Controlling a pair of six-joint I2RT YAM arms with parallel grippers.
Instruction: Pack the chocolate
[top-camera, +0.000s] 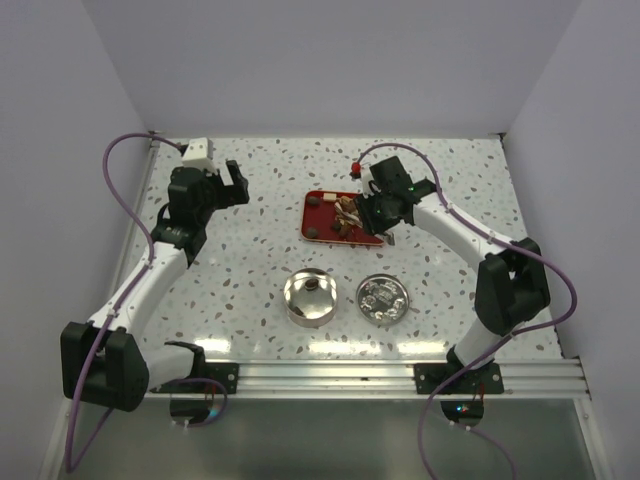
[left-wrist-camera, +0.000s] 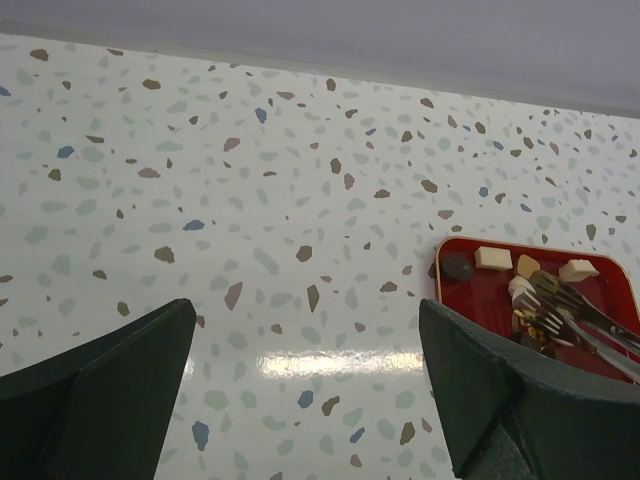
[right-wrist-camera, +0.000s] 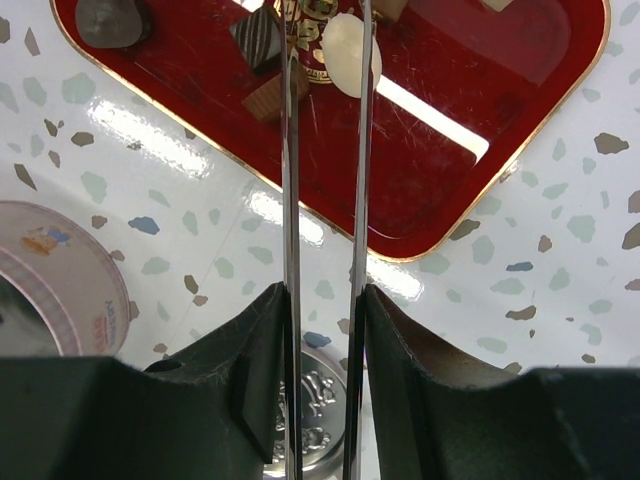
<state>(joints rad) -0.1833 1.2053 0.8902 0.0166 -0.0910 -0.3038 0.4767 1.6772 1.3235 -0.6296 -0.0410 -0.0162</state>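
Observation:
The chocolate (top-camera: 345, 215) is a cluster of small pieces on the red tray (top-camera: 318, 212). In the right wrist view I see a dark round piece (right-wrist-camera: 108, 20), a dark square (right-wrist-camera: 258, 38), a mid-brown piece (right-wrist-camera: 270, 98) and a cream oval (right-wrist-camera: 342, 50). My right gripper (right-wrist-camera: 322, 330) is shut on metal tongs (right-wrist-camera: 290, 200), whose two blades reach over the cluster, slightly apart. My left gripper (left-wrist-camera: 305, 390) is open and empty over bare table, left of the tray (left-wrist-camera: 480, 300). One dark piece (top-camera: 313, 284) lies in the round tin (top-camera: 309, 296).
The tin's embossed lid (top-camera: 383, 299) lies flat to the right of the tin, in front of the tray. White walls close in the table at the back and both sides. A metal rail runs along the near edge.

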